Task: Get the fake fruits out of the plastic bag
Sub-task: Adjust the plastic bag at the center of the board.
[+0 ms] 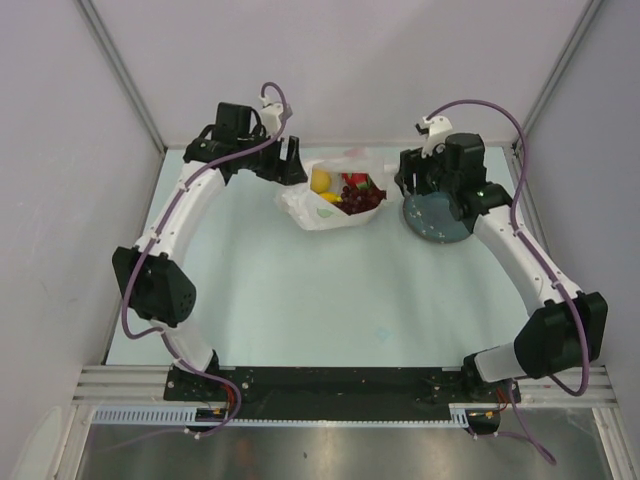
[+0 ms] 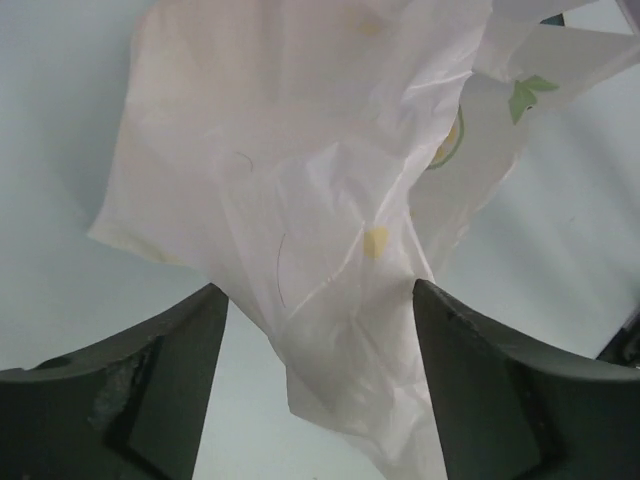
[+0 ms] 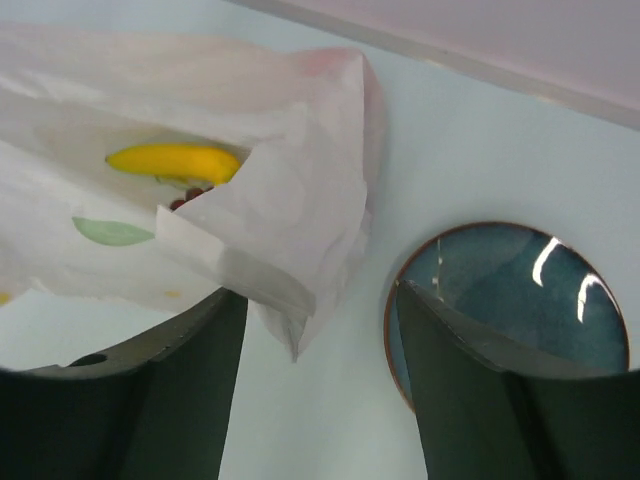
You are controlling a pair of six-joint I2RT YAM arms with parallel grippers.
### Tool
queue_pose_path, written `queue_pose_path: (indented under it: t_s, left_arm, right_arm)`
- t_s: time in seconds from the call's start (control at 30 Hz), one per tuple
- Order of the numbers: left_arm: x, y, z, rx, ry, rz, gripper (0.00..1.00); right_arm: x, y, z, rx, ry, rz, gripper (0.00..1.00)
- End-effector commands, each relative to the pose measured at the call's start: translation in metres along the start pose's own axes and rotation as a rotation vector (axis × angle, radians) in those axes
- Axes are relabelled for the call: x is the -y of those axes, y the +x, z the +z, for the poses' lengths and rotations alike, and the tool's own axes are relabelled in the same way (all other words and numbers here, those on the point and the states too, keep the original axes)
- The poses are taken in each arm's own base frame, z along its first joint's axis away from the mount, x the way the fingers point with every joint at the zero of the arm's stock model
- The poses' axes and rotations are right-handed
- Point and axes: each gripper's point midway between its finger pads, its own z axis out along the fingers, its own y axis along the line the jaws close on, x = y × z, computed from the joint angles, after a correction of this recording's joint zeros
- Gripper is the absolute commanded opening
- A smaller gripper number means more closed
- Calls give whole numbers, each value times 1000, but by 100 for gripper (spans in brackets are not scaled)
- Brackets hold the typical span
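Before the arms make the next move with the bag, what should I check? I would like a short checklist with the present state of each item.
1. Left gripper open: ok; jaws apart, a fold of the bag between them, not pinched.
2. Right gripper open: ok; a bag corner lies between the jaws.
3. Bag mouth open upward: ok; grapes show from above.
4. Bag emptied: not ok; banana is inside too.
5. Plate bare: cannot tell; the right gripper hides part of it.
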Motion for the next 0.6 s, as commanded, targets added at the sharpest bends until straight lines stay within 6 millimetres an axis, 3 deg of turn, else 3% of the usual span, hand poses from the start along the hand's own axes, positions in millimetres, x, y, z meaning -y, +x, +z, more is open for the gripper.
queue_pose_path:
  t_s: [0.0, 0.03, 0.07, 0.1, 0.13, 0.2, 0.23, 0.27, 0.4, 0.43, 0.47, 0.53, 0.57]
  left_arm:
    - [15, -17, -24, 67, -3, -7, 86]
    - [17, -19, -31, 78, -6, 0, 90]
    - [20, -21, -36, 88, -5, 6, 95]
    - [27, -26, -49, 113, 2, 16, 96]
    - [30, -28, -54, 125, 5, 23, 97]
    - [37, -35, -71, 166, 3, 45, 97]
    - [39, -37, -76, 178, 0, 51, 97]
    - [40, -40, -82, 195, -4, 60, 97]
    - [37, -48, -100, 239, -41, 78, 97]
    - [35, -47, -101, 239, -51, 73, 97]
    - [31, -46, -103, 240, -63, 67, 97]
    - [30, -46, -110, 253, -76, 70, 97]
    - [29, -45, -113, 254, -83, 66, 97]
  right_arm:
    - [20, 15, -45, -75, 39, -174, 71]
    - [25, 13, -63, -61, 58, -199, 72]
    - [34, 23, -72, -87, 73, -232, 77]
    - [55, 30, -84, -100, 123, -228, 79]
    - [59, 46, -93, -125, 123, -247, 79]
    - [76, 71, -102, -181, 129, -358, 78]
    - [81, 102, -101, -240, 117, -391, 78]
    - [86, 105, -103, -228, 110, -486, 77]
    - [93, 162, -89, -296, 57, -675, 72]
    - [93, 157, -78, -263, 85, -735, 71]
    - [91, 180, -68, -302, 61, -763, 68]
    - [87, 173, -50, -251, 60, -862, 67]
    - [87, 182, -44, -261, 54, -878, 66]
